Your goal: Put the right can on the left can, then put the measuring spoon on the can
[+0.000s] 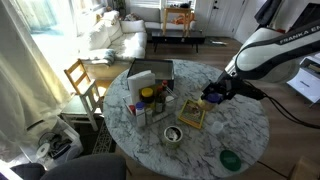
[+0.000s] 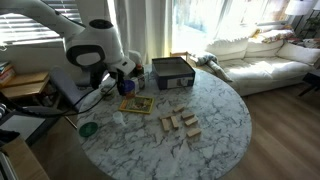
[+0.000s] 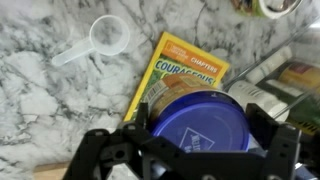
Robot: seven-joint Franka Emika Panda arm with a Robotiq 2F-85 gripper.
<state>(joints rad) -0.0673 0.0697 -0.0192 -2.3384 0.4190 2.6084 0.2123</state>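
Wrist view: the short blue-topped round can [image 3: 203, 120] is framed by the spread jaws of the gripper [image 3: 206, 130], beside a yellow book [image 3: 185, 72]; the can is held above the table. In an exterior view, the squat silver metal can [image 1: 173, 134] stands well apart.

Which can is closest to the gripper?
The can with the dark blue top. It sits right between the fingers of the gripper, while the shiny silver can stands apart, farther along the table.
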